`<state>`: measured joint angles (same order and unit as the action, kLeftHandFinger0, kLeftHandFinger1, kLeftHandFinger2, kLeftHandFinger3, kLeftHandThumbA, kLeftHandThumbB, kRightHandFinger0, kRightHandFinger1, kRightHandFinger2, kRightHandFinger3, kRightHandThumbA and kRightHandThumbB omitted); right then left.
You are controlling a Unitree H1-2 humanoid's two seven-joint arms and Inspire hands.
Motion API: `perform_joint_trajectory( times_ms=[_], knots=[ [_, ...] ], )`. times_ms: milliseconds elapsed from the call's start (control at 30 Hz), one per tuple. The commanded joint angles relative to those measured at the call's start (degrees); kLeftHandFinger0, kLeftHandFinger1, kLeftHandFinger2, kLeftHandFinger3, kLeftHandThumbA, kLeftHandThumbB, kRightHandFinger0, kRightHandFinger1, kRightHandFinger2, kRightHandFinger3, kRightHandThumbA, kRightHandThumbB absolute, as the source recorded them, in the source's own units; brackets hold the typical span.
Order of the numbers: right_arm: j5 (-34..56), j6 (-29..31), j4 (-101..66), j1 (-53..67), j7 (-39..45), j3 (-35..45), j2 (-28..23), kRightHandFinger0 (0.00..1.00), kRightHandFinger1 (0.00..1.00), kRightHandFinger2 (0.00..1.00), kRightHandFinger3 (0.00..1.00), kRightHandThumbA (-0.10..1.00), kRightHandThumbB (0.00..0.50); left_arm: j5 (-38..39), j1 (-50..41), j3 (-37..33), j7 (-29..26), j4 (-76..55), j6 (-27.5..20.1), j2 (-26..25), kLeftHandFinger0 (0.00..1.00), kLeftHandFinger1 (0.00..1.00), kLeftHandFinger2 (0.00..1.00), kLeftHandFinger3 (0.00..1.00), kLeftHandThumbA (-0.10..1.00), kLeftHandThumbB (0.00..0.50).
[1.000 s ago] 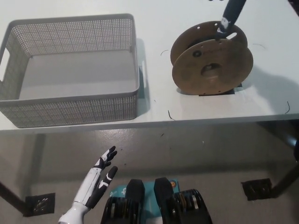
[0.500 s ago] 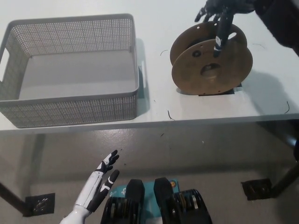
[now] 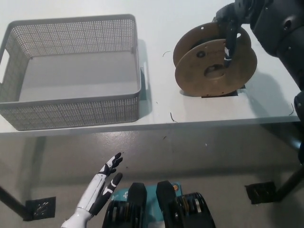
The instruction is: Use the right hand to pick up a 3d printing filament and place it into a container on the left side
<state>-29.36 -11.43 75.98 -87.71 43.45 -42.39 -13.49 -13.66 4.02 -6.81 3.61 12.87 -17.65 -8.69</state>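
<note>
Head view: steep look down at white counter edge, floor below
Right fingers: black, reached down over the top of the filament spool, one finger lay down the front disc face near the hub; whether they were clamped on the rim or just resting on it, cannot tell
Right hand: black, came in from upper right, sat on top edge of the spool, arm bulk filled the top right corner
Filament spool: brown cardboard-coloured, two round discs, stood upright on its edge on the counter's right part, near front edge; dark hub hole in front disc; dark patch under its base
Basket: grey mesh container, rectangular, on the counter's left part, well apart from the spool; handle slot on left wall; nothing seen inside
Left hand: white with black fingers, rested low at lower left, below the counter edge, over the floor; fingers apart, held nothing
Counter marks: few thin dark stray bits lay on the surface near the spool
Floor: grey, dark base plate at lower right
</note>
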Motion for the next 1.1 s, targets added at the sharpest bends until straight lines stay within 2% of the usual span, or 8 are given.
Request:
perform_joint_trajectory(
  times_ms=[0,33,100,167,200,300,633,1067],
  knots=[
    [0.2,5.9,2.8,0.4,-5.3,2.4,1.1,1.0,1.0,1.0,1.0,1.0,0.445,1.0,1.0,0.0,0.8,-2.0,-0.2,-0.8,1.0,1.0,1.0,1.0,1.0,0.161],
    [0.3,6.6,2.7,0.8,-7.2,2.9,1.1,1.0,1.0,1.0,1.0,1.0,0.446,0.9,1.0,0.0,0.9,-2.0,-0.2,-0.8,1.0,1.0,1.0,1.0,1.0,0.16],
    [1.3,8.5,1.8,3.0,-15.3,5.7,1.2,0.74,0.82,0.91,1.0,0.53,0.385,1.2,1.0,0.1,1.1,-2.2,-0.1,-0.9,1.0,1.0,1.0,1.0,1.0,0.157],
    [3.6,12.3,0.5,6.2,-25.3,9.9,1.3,0.24,0.34,0.41,0.43,0.03,0.232,1.4,1.6,0.2,1.4,-2.2,0.3,-1.1,1.0,1.0,1.0,1.0,1.0,0.16],
    [4.5,13.3,0.6,6.6,-25.9,11.2,1.3,0.03,0.29,0.51,0.43,-0.09,0.217,1.4,1.7,0.2,1.5,-2.3,0.4,-1.1,1.0,1.0,1.0,1.0,1.0,0.163],
    [6.6,16.2,0.9,7.8,-27.6,15.1,1.0,0.1,0.64,0.93,0.8,-0.1,0.129,1.4,2.0,0.2,1.6,-2.0,0.4,-1.1,1.0,1.0,1.0,1.0,1.0,0.161],
    [11.7,14.9,3.1,9.3,-29.5,28.6,0.1,0.24,0.65,0.9,0.87,-0.1,0.115,1.8,2.6,0.2,2.1,-1.1,-0.3,-1.2,1.0,1.0,1.0,1.0,1.0,0.18],
    [35.2,6.4,5.6,12.9,-34.0,62.3,-1.5,0.0,0.49,0.93,1.0,-0.1,0.157,2.4,2.6,0.3,2.5,-0.8,-0.4,-1.2,1.0,1.0,1.0,1.0,1.0,0.196]
  ],
)
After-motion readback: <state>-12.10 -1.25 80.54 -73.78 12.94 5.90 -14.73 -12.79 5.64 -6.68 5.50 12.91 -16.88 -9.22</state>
